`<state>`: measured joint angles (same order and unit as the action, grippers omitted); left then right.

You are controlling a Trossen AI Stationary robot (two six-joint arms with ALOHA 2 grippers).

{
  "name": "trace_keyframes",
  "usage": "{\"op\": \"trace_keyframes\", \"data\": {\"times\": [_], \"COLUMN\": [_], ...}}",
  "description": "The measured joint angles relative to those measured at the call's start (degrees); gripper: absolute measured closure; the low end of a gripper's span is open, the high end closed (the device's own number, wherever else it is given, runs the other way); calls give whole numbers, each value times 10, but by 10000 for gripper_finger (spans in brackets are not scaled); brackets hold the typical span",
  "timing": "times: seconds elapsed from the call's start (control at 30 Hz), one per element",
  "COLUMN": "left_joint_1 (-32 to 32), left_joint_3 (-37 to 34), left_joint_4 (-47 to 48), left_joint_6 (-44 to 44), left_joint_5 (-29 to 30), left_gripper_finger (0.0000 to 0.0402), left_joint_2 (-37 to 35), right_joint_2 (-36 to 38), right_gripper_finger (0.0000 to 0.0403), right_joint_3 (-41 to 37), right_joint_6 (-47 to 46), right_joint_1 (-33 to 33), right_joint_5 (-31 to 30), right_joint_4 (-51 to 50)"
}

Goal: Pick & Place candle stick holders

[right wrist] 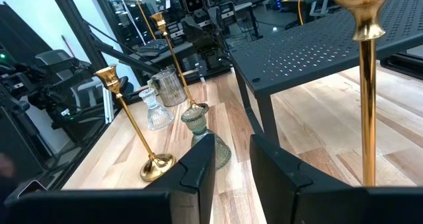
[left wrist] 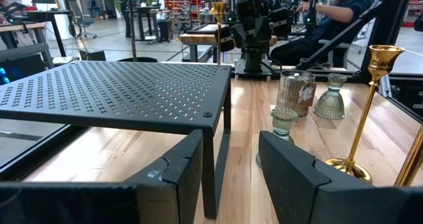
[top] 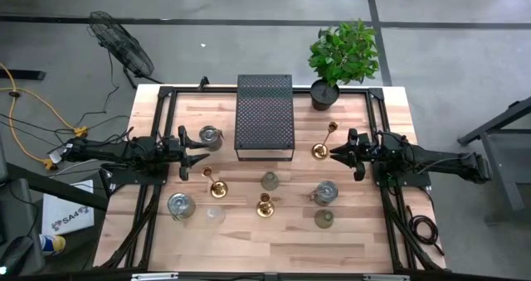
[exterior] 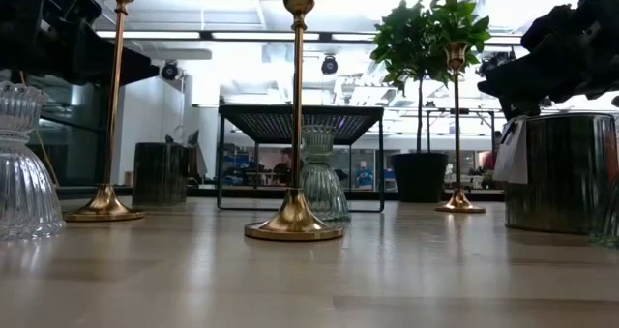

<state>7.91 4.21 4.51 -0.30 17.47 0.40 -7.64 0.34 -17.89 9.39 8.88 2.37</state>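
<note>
Three brass holders stand upright on their round bases: one at centre left (top: 217,188), one at centre (top: 265,206), one at the right (top: 322,148). Clear and silvery cups (top: 211,136) (top: 270,180) (top: 325,192) stand among them, with more near the front (top: 180,204) (top: 323,219). My left gripper (top: 202,152) (left wrist: 231,178) is open and empty, left of the black perforated box (top: 265,115). My right gripper (top: 334,152) (right wrist: 231,161) is open and empty, just right of the right brass holder, whose stem (right wrist: 367,85) shows close by in the right wrist view.
The black perforated box stands at the table's far middle, between the two grippers. A potted green plant (top: 342,57) stands at the far edge, right of the box. Black frame rails (top: 158,132) run along the table's sides. A seated person (left wrist: 330,19) shows beyond the table in the left wrist view.
</note>
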Motion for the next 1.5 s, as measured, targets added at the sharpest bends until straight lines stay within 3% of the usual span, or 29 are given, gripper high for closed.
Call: {"op": "trace_keyframes", "data": {"times": [0.5, 0.93, 1.37, 1.5], "left_joint_1": [0, 0, 0, 0], "left_joint_3": [0, 0, 0, 0], "left_joint_4": [0, 0, 0, 0], "left_joint_6": [0, 0, 0, 0], "left_joint_5": [0, 0, 0, 0], "left_gripper_finger": [256, 256, 256, 256], "left_joint_2": [0, 0, 0, 0], "right_joint_2": [0, 0, 0, 0], "right_gripper_finger": [316, 316, 316, 316], "right_joint_3": [0, 0, 0, 0], "right_joint_6": [50, -48, -54, -78], "right_joint_1": [0, 0, 0, 0], "right_joint_5": [2, -2, -15, -60], "right_joint_4": [17, 21, 8, 8]}}
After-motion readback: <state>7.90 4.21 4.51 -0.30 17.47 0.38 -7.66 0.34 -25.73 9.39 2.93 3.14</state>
